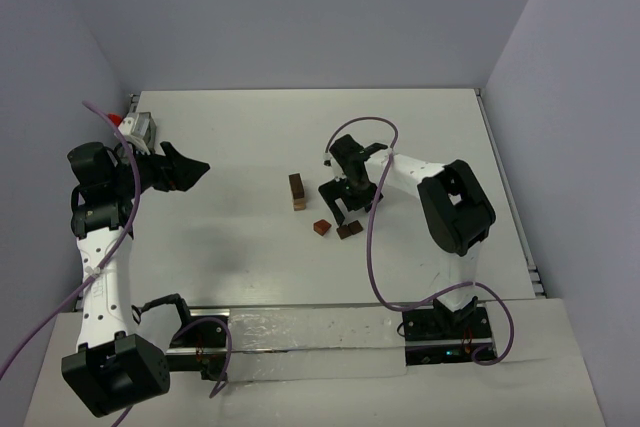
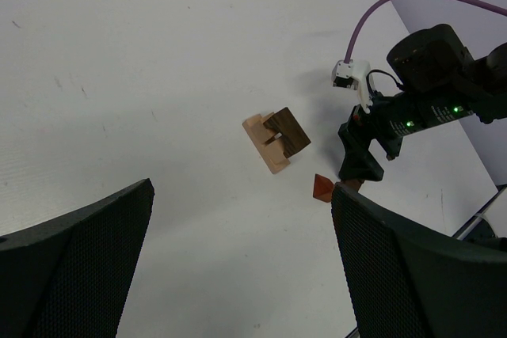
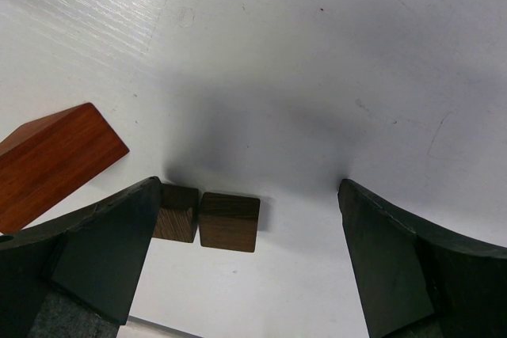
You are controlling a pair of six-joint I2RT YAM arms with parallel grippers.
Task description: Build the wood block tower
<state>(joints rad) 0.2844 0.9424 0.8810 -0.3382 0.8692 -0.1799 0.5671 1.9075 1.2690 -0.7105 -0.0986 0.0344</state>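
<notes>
A small stack (image 1: pixel 297 190), a dark brown block on light tan pieces, stands at the table's middle; in the left wrist view the stack (image 2: pixel 277 142) shows tan below and dark on top. A reddish-brown block (image 1: pixel 322 228) (image 2: pixel 322 187) (image 3: pixel 51 164) lies in front of it. Two dark brown cubes (image 3: pixel 228 222) sit side by side on the table, one against the left finger (image 3: pixel 95 259) of my open right gripper (image 3: pixel 253 251) (image 1: pixel 345 219), which hangs low over them. My left gripper (image 1: pixel 195 169) (image 2: pixel 245 275) is open and empty, raised far to the left.
A greyish box with a red part (image 1: pixel 135 125) sits at the table's back left corner, behind the left arm. Walls close in the white table (image 1: pixel 420 127) at back and sides. A purple cable (image 1: pixel 372 247) loops from the right arm.
</notes>
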